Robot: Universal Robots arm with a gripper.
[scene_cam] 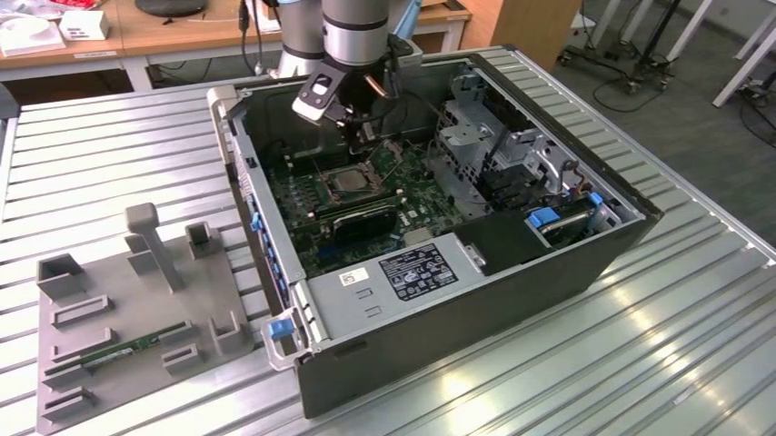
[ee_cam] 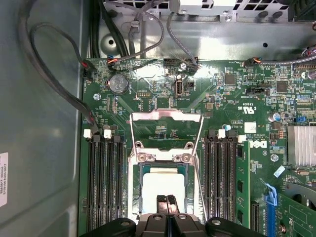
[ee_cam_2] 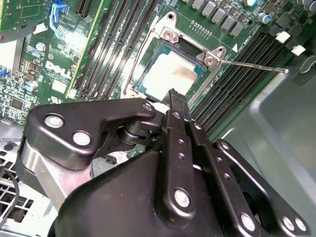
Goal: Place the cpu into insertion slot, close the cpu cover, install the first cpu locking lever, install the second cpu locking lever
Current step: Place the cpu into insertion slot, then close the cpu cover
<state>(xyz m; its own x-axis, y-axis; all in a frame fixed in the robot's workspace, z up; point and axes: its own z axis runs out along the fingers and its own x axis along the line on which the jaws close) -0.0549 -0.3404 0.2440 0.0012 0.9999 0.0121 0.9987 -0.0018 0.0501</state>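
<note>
Cpu (ee_cam_2: pixel 170 74) (ee_cam: pixel 163 185) flat in the insertion slot (ee_cam: pixel 133 183), pale metal face up and uncovered in both wrist views. Cpu cover (ee_cam: pixel 165 115) swung up off the slot on its hinged edge, green board (ee_cam: pixel 148 98) visible through the cutout middle in the first wrist view. Thin wire locking lever (ee_cam_2: pixel 252 64) loose, angled out from 1 corner of the slot over the long black memory slots (ee_cam_2: pixel 232 86). Gripper (scene_cam: pixel 354 138) (ee_cam_2: pixel 175 95) (ee_cam: pixel 167 198) just above 1 edge of the cpu, jaws pressed together; contact with the chip impossible to tell. In the exterior view, arm reaching down into the open computer case (scene_cam: pixel 485 313), gripper over the slot and close to the case's wall on the arm's side. Power supply box (scene_cam: pixel 419 271) with a white label at the opposite end of the case. Case on its side across the middle of the slatted metal bench (scene_cam: pixel 679 363). Grey fixture tray (scene_cam: pixel 122 391) just beside the case, by the bench's edge at the exterior view's left, 1 green memory stick (scene_cam: pixel 127 348) lying in it.
</note>
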